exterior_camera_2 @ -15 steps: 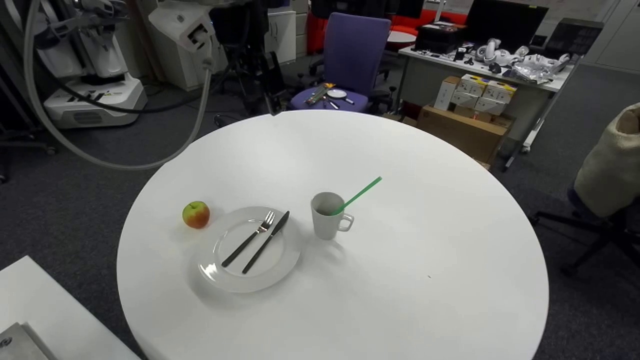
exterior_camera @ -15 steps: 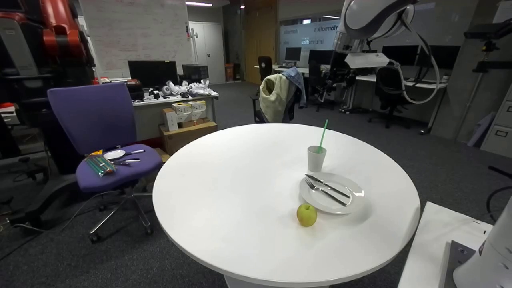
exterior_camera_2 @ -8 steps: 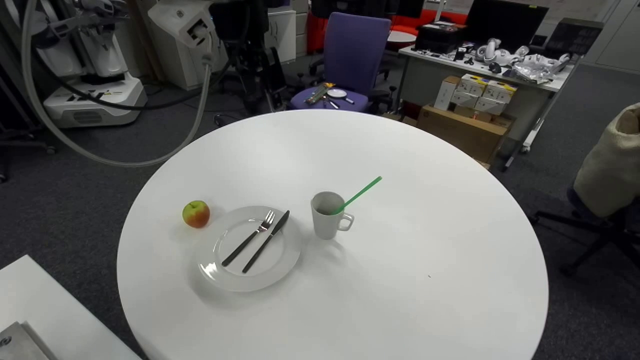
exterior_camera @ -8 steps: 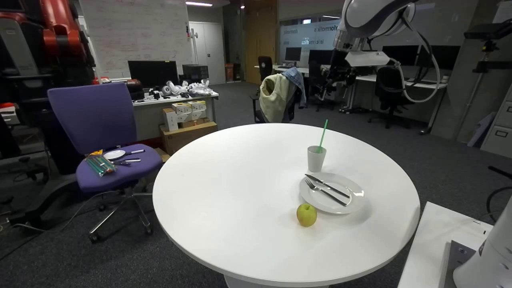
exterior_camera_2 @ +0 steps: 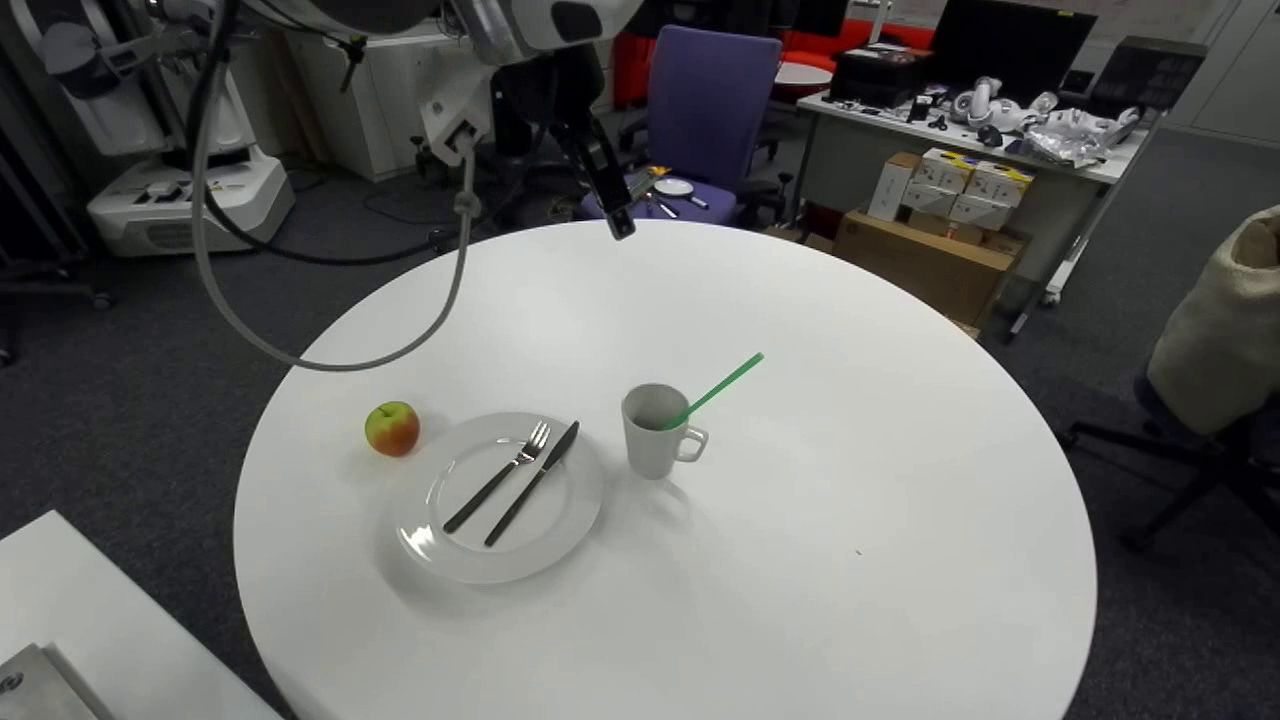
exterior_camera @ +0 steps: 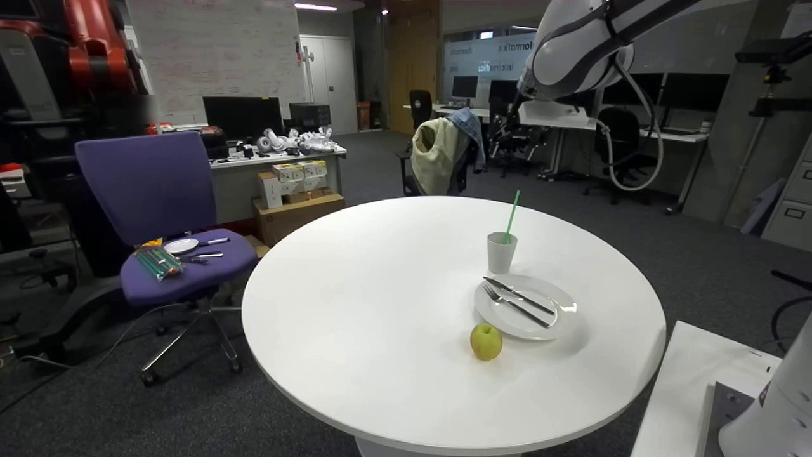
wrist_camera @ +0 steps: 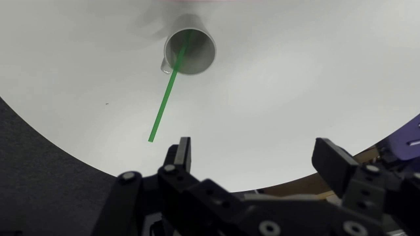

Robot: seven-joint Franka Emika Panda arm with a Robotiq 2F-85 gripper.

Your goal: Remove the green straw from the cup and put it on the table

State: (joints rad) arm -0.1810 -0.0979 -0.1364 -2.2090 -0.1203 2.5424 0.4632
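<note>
Farthest left in an exterior view, a round apple [exterior_camera_2: 392, 429], yellow-green flushed with red, sits on the large round white table [exterior_camera_2: 880, 600]. Near it lies a broad glossy white plate [exterior_camera_2: 480, 568], bearing a dark-handled fork [exterior_camera_2: 494, 483] with silver tines and, just beside that, a slim dark knife [exterior_camera_2: 532, 484]. Higher in that view reaches my grey-white arm [exterior_camera_2: 530, 25], one black finger [exterior_camera_2: 605, 190] slanting down by the table's far edge; against the dark background I cannot fairly judge how high it hangs. Next, right of the plate, the small white tapered cup [exterior_camera_2: 650, 452] with a looped handle stands upright, well apart from my finger. The thin straight green straw [exterior_camera_2: 722, 388] has its lower end inside that cup and leans out over the rim beside the handle. Beyond the table stands a purple office chair [exterior_camera_2: 710, 105].

In the wrist view, from the left, come the straw's free end, the cup's mouth higher up, and my black two-fingered gripper [wrist_camera: 253, 141]. Its fingertips are spread wide, hold nothing, and show the white tabletop between them; the straw lies outside that gap.
</note>
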